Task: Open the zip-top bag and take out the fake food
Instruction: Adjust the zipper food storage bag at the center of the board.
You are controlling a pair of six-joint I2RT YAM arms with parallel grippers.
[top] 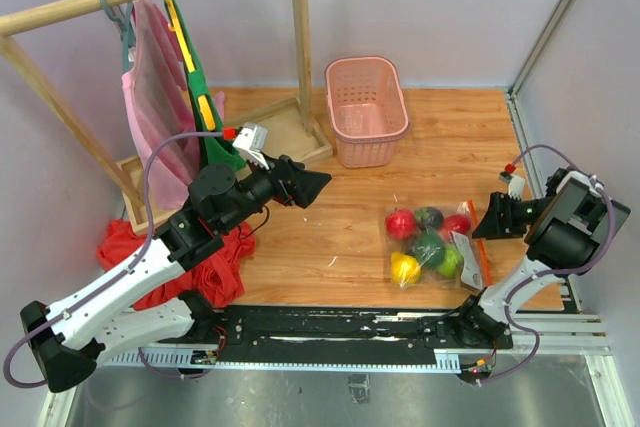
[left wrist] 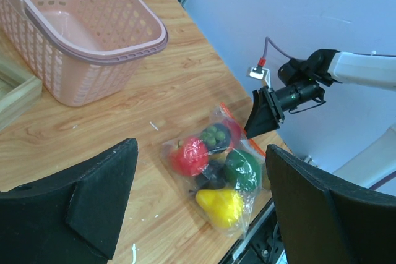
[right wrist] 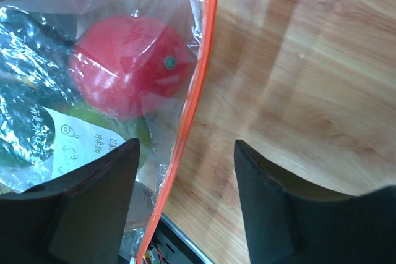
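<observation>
The zip-top bag [top: 436,245] lies flat on the wooden table at the front right, with its orange-red zip strip [right wrist: 193,100] along the right edge. Inside it sits the fake food [left wrist: 218,171]: a red piece [left wrist: 189,156], a yellow pear [left wrist: 221,207] and dark green pieces. My right gripper [top: 487,219] is low at the bag's right edge, open. In the right wrist view the strip runs between its fingers [right wrist: 272,196], and I see no contact. My left gripper [top: 318,185] hangs open over the middle of the table, left of the bag, holding nothing.
A pink basket [top: 367,112] stands behind the bag. At the back left, a wooden rack [top: 300,37] holds hanging pink and green cloths. A red cloth heap [top: 218,265] lies by the left arm. The table's front rail [top: 340,325] runs just below the bag.
</observation>
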